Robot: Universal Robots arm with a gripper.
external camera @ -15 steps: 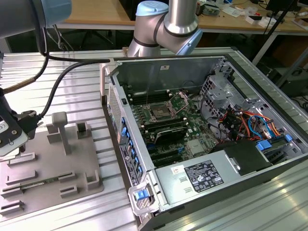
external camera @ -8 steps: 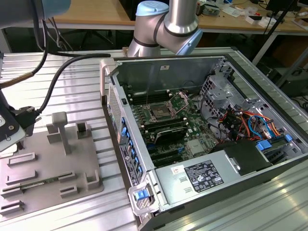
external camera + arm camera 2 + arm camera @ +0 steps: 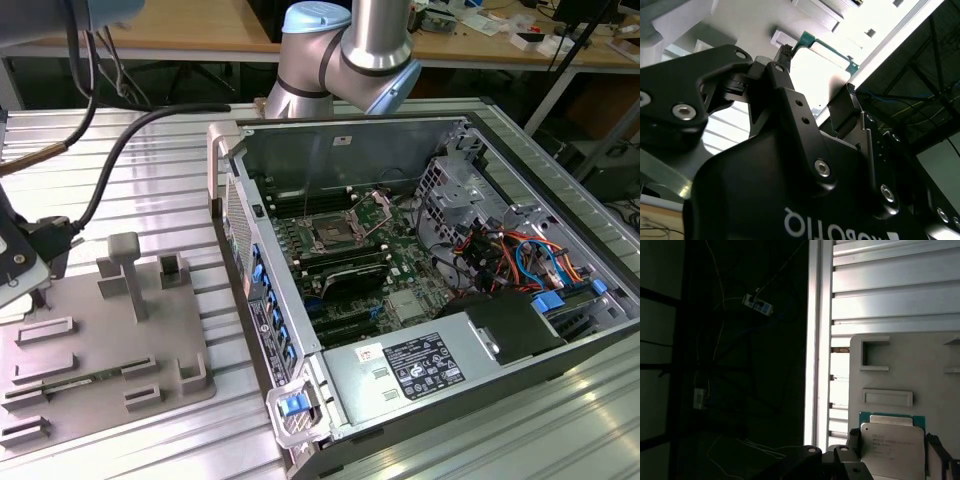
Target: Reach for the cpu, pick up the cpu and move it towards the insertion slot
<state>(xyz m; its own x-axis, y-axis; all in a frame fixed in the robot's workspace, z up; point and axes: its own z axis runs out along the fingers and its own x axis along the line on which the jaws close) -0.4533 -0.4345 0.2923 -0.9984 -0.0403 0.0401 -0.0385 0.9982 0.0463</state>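
An open computer case (image 3: 345, 150) lies across the middle of a slatted metal table (image 3: 150, 180) in the exterior view, its circuit board facing up. The insertion slot (image 3: 330, 236), a square socket with a shiny frame and a dark centre, sits on the board toward the case's back wall. A grey plastic fixture (image 3: 100, 320) rests by the table's edge on the exterior view's left, well apart from the slot, with a thin green memory stick (image 3: 85, 380) lying in one of its recesses. The silver arm (image 3: 350, 50) rises behind the case, and a dark wrist hangs over the fixture's left end. In the second wrist view, the black gripper (image 3: 816, 72) pinches the cpu (image 3: 822, 65), a flat silvery-white chip with a green rim, one finger (image 3: 782, 57) at each of two opposite edges. In the first wrist view, the gripper (image 3: 894, 444) again clasps the cpu (image 3: 890, 432) from both sides over the fixture (image 3: 935, 370), near the fixture's edge that runs along the table's (image 3: 890, 290) edge. The chip is raised off the fixture's surface.
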